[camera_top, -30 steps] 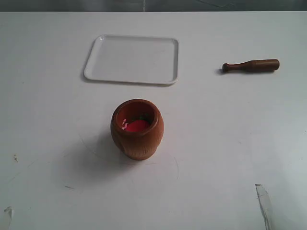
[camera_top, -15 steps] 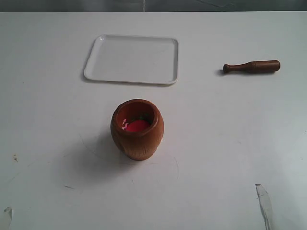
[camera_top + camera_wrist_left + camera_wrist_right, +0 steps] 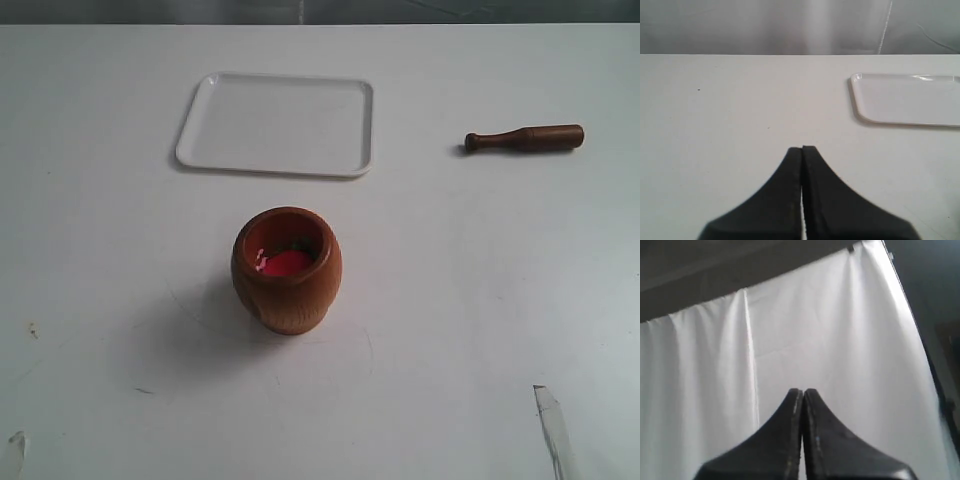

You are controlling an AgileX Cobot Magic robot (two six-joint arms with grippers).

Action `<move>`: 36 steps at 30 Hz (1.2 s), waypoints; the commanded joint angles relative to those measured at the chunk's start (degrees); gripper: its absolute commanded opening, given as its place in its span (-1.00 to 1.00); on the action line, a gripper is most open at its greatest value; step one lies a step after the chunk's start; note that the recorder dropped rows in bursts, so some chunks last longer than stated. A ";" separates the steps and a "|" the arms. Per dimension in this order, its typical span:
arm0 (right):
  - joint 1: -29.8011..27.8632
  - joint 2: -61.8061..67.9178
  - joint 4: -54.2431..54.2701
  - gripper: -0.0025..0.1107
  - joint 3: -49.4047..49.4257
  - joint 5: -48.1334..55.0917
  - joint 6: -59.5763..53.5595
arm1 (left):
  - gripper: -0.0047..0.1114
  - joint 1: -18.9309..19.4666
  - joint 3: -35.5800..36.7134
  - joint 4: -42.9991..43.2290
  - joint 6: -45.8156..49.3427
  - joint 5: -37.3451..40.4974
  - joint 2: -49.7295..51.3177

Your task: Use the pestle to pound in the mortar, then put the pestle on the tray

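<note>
The reddish-brown mortar [image 3: 287, 268] stands upright mid-table, red-pink material showing inside. Far to its right the dark pestle [image 3: 523, 139] lies flat, thick end pointing right. The white tray [image 3: 276, 124] sits behind the mortar and shows nothing on it; part of the tray [image 3: 905, 99] also appears in the left wrist view. My left gripper [image 3: 802, 148] is shut with nothing in it, well above bare table. My right gripper [image 3: 802, 390] is shut too and faces a white curtain, away from the table. Neither gripper shows in the exterior view.
The white table [image 3: 480, 300] has a few small marks near its front left [image 3: 30, 330]. Pale slivers show at the front corners [image 3: 552, 425]. A white curtain [image 3: 815, 330] fills the right wrist view, with a dark edge on one side.
</note>
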 commanded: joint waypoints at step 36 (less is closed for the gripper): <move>10.83 105.59 -0.10 -0.96 -78.34 81.58 -86.39 | -0.92 -0.44 0.03 -0.42 -0.47 -0.17 -0.07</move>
